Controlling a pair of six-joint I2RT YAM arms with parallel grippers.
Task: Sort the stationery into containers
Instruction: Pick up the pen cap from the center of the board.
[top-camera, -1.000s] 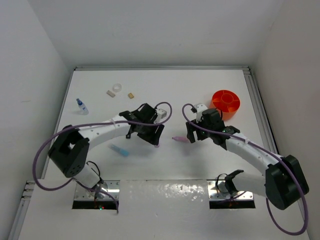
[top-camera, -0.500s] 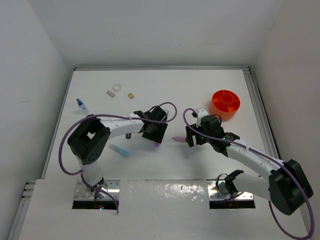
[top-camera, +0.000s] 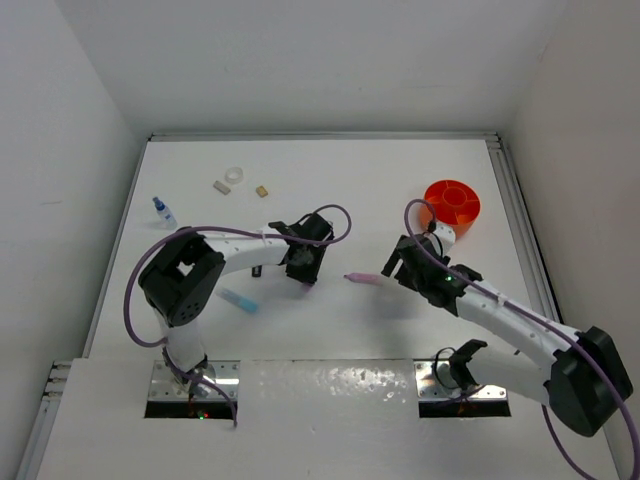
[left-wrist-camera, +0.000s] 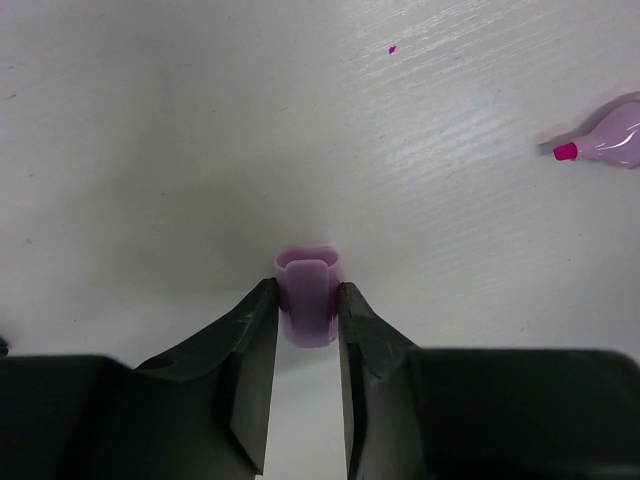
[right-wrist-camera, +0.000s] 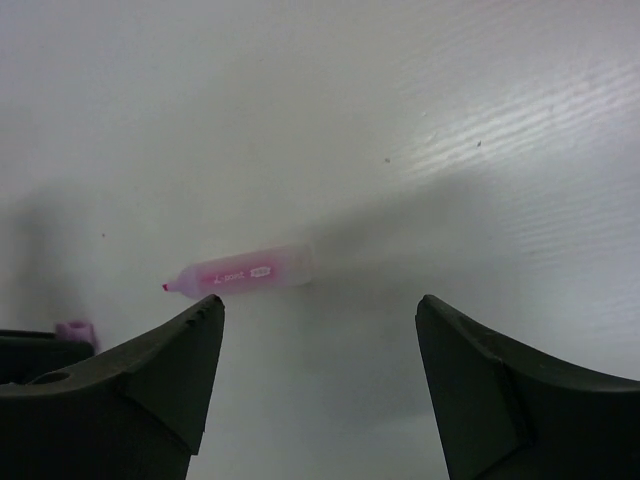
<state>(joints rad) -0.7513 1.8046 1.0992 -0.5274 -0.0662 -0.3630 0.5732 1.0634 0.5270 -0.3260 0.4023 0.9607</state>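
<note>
My left gripper (top-camera: 305, 272) is shut on the pink highlighter's small lilac cap (left-wrist-camera: 308, 300), down at the table surface with one finger against each side. The pink highlighter (top-camera: 362, 280) lies uncapped on the table between the two grippers. It also shows in the left wrist view (left-wrist-camera: 610, 135) at the far right. My right gripper (top-camera: 396, 268) is wide open and empty. In the right wrist view (right-wrist-camera: 320, 305) the pink highlighter (right-wrist-camera: 240, 275) lies just beyond its left finger. The round orange tub (top-camera: 451, 205) with dividers stands behind the right arm.
A light-blue highlighter (top-camera: 238, 299) lies near the left arm's base. A blue-capped bottle (top-camera: 163, 211) stands at the left edge. A clear tape ring (top-camera: 235, 176) and two beige blocks (top-camera: 222, 186) (top-camera: 262, 190) lie at the back left. Walls enclose the table.
The left arm has folded its elbow in while its gripper came down onto the lilac cap. The right wrist has drawn back to the right, its open fingers facing the pink highlighter.
</note>
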